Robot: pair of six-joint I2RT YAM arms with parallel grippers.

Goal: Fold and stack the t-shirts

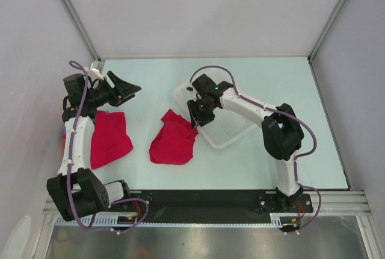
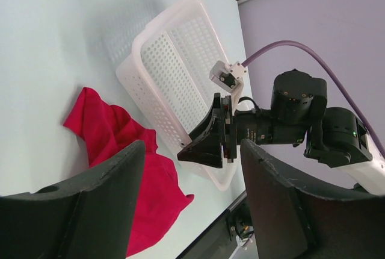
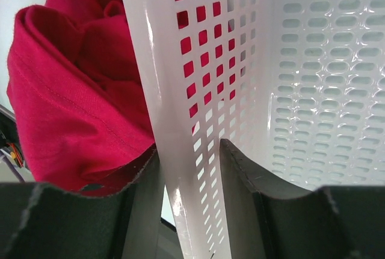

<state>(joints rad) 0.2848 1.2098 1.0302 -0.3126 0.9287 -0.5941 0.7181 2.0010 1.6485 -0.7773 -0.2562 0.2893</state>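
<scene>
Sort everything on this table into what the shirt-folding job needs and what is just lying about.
Job:
- red shirt by the left arm
- crumpled red shirt in the middle

Lying about:
- white mesh basket
- table

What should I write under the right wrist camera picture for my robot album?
Right end effector pinches the white basket by its wall, red t-shirt bunched beside it.
</scene>
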